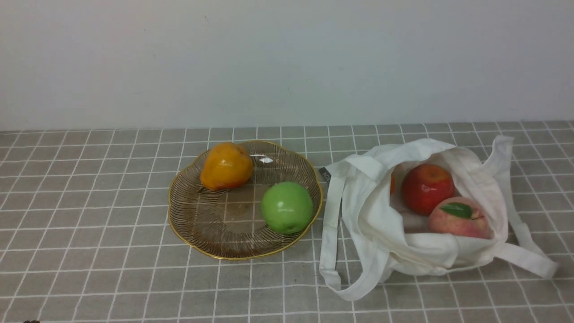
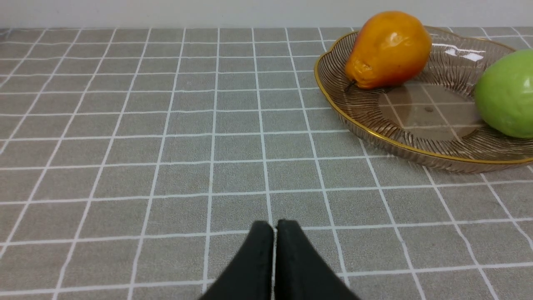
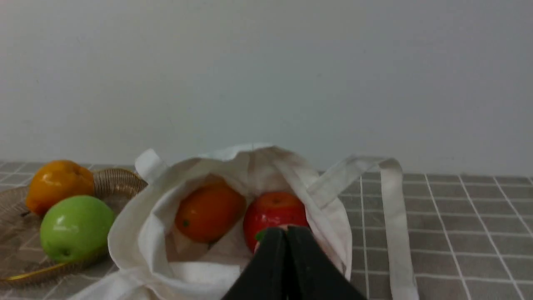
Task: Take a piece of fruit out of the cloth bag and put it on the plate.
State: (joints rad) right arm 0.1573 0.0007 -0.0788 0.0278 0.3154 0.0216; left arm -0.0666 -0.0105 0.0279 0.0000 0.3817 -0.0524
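Grey tablecloth [image 1: 89, 202], pale wall [image 1: 287, 58], green apple [image 1: 287, 207] and pear [image 1: 225, 166] on plate [image 1: 197, 226], red apple [image 1: 427, 188] in cloth bag [image 1: 367, 215], left gripper [image 2: 274, 228] and right gripper [image 3: 286, 231] pressed together

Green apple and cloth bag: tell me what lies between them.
Front view: between the green apple and the cloth bag, only the plate's gold rim and a thin strip of tablecloth.

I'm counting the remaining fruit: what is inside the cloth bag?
A red apple, a peach with a leaf, and an orange fruit lie in the cloth bag. Fabric folds hide anything beneath them.
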